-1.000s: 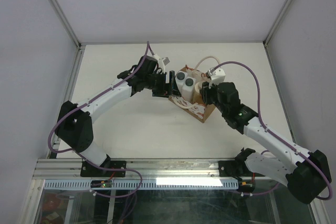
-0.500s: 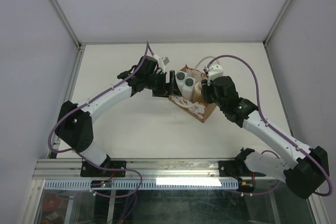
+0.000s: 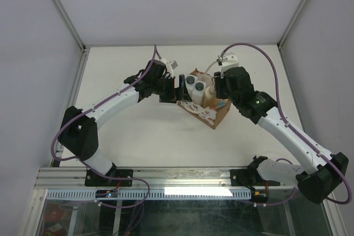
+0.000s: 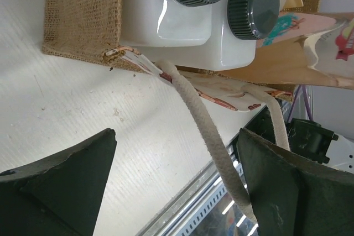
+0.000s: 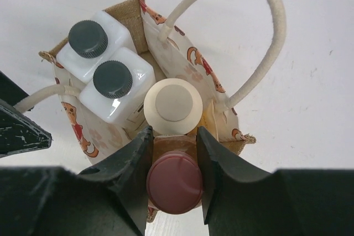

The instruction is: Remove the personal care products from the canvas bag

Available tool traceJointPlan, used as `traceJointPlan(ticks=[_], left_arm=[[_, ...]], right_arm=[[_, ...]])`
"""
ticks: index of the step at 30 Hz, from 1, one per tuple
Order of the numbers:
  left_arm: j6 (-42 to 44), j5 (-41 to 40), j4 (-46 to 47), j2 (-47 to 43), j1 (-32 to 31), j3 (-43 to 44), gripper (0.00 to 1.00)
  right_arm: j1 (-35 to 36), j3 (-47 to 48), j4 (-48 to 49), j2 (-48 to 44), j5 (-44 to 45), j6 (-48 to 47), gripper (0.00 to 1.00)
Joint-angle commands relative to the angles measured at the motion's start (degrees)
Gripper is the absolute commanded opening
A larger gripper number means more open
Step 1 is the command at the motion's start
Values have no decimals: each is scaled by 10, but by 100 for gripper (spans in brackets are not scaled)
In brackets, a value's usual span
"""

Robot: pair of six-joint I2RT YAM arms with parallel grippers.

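The bag [image 3: 210, 115] stands mid-table [image 3: 138, 131] with all four bottles inside, so the first extraction is in hand. The right gripper [image 5: 174, 136] comes in from the bag's 3 o'clock. Its jaws press both sides of the peach bottle [image 5: 175, 181] at its pink cap, apparently gripping it. That bottle is at the bag's 6 o'clock in the right wrist view. The cream bottle [image 5: 173, 106] is just beside it at 12 o'clock, and the two white bottles [image 5: 105, 64] are at 10 o'clock.

The left gripper [image 4: 177, 139] waits at the bag's 9 o'clock, jaws wide apart, with the rope handle [image 4: 204, 136] loose between them.

Next I expect a straight lift clear of the cream lid. The left gripper should probably pinch the handle or wall so the bag stays down.
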Motion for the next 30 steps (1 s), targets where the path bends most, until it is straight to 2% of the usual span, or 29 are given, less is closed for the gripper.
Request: traceJointPlan(ticks=[1, 3, 21, 26, 30], left_arm=[[-5, -17, 26, -13, -6, 5, 93], [-7, -27, 28, -16, -6, 6, 99], [14, -136, 37, -41, -2, 37, 99], [34, -162, 32, -55, 17, 46, 99], [45, -163, 28, -62, 41, 50, 99]], right_arm=[[1, 104, 24, -6, 38, 9, 0], [1, 134, 2, -1, 44, 14, 0], [-27, 399, -161, 61, 91, 24, 0], [-60, 434, -182, 73, 95, 9, 0], [-106, 417, -173, 79, 85, -3, 0]])
